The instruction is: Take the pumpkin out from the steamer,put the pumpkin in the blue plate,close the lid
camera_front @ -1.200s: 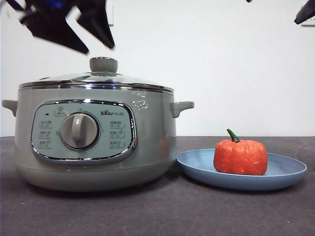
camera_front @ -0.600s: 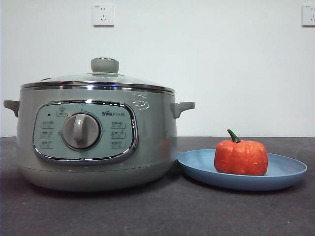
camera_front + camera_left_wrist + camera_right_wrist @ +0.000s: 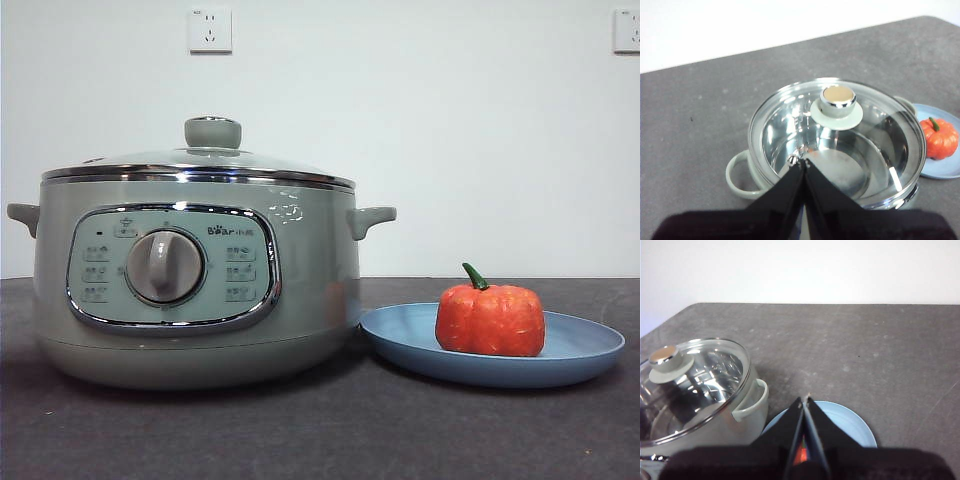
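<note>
The sage-green steamer (image 3: 190, 285) stands on the left with the glass lid (image 3: 200, 165) closed on it. The orange-red pumpkin (image 3: 490, 320) sits on the blue plate (image 3: 580, 350) to its right. Neither arm shows in the front view. In the left wrist view my left gripper (image 3: 802, 162) is shut and empty, high above the lid (image 3: 837, 140) and short of its knob (image 3: 836, 102); the pumpkin (image 3: 939, 137) shows on the plate (image 3: 945, 170). In the right wrist view my right gripper (image 3: 805, 401) is shut and empty above the plate (image 3: 850, 425); the pumpkin (image 3: 801, 456) peeks between its jaws.
The dark grey table (image 3: 320, 430) runs in front of the steamer and plate. A white wall with two sockets (image 3: 210, 30) stands behind. The steamer's side handle (image 3: 752, 402) lies close to the plate's rim.
One second ago a dark arm hung over the lid's knob at the top left and a black tip showed at the top right. Both have left the front view. Steamer, lid, pumpkin unmoved.
</note>
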Available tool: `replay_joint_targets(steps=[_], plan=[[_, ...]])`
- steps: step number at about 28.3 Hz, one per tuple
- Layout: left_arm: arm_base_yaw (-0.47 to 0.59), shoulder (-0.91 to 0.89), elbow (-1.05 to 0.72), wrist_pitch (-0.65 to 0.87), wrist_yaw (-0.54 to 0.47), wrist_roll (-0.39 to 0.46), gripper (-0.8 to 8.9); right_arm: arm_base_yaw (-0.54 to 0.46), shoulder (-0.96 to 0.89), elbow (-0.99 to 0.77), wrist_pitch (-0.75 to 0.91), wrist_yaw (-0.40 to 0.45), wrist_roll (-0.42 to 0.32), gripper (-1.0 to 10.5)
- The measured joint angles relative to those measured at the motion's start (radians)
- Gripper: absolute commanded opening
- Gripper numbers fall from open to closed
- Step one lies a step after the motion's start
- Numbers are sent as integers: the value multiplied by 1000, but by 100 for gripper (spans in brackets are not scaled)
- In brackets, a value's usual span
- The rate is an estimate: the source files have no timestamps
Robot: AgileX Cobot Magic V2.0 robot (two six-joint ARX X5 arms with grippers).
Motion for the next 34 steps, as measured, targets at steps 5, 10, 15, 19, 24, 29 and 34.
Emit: replay_joint_targets(steps=[5,10,15,19,24,29,34], plan=[[0,11,0,1,0,0,-3,0,2,0,-1,0,17,-16],[0,20,0,1,0,0,-3,0,1,0,-11,0,21,-16],[0,20,0,1,0,0,-3,0,1,0,-21,0,24,-17],[2,-1,0,-24,-1,1,-3,0,1,0,-20,0,24,-16],[93,-138,-13,-98,3,16,-3,0,1,0,-20,0,24,-16],[287,-334,-113,-6,0,16,-3,0,1,0,-21,0,24,-16],[465,-448,-295,118,8,28,-3,0,1,0,-20,0,24,-16]])
